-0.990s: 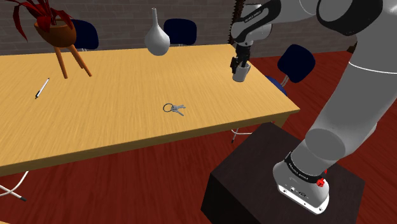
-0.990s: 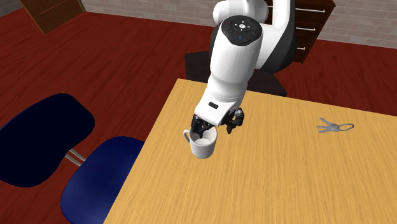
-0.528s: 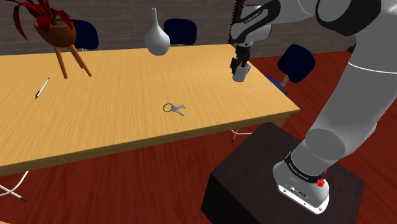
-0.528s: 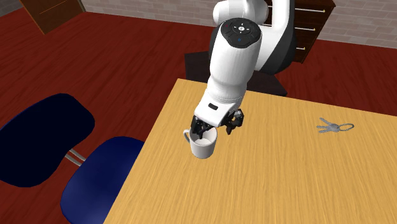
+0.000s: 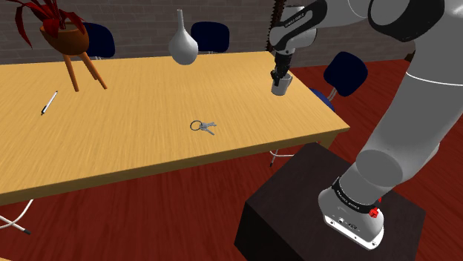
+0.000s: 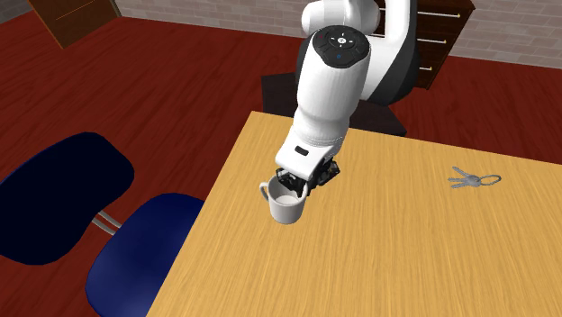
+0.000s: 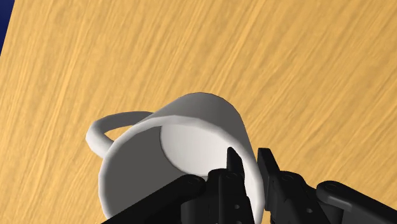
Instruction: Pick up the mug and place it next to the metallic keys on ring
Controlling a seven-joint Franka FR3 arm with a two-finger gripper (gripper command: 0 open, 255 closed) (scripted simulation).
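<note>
behind claw [image 7: 249, 160], mug [image 7: 191, 130] rim half-hidden

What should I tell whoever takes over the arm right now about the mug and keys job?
Gripper: shut on the mug, one finger inside the rim, one outside; the handle is on the side away from the grip.
Mug: near the table end by the blue chairs; whether it has cleared the tabletop is hard to tell.
Keys: lying flat mid-table, well apart from the mug.
Done: the grasp.
Left: lift, carry the mug over to the keys, set it down beside them, let go.
</note>
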